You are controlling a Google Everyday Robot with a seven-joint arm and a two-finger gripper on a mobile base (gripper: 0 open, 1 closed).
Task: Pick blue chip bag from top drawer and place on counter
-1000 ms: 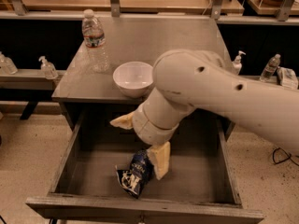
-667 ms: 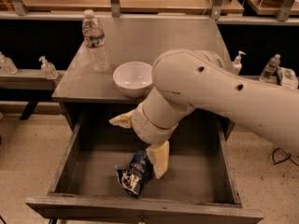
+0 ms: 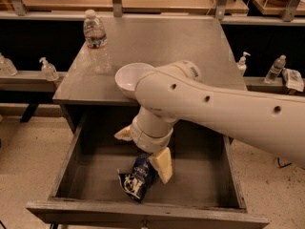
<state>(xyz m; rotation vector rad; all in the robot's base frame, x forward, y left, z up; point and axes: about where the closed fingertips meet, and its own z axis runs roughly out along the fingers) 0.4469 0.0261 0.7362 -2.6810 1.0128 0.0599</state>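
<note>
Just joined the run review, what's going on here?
The robot's single arm reaches down into the open top drawer, with its gripper right at the blue chip bag near the drawer's front. The bag is in the drawer, not yet on the counter, where a white bowl and a water bottle stand.

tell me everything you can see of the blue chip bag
The blue chip bag is a small, glossy dark navy packet with white lettering and a black-and-white lower end. It lies tilted on the floor of the open top drawer, near the front middle. The gripper hangs above it, open, one tan finger beside the bag's right edge; its upper end is hidden under the wrist.
</note>
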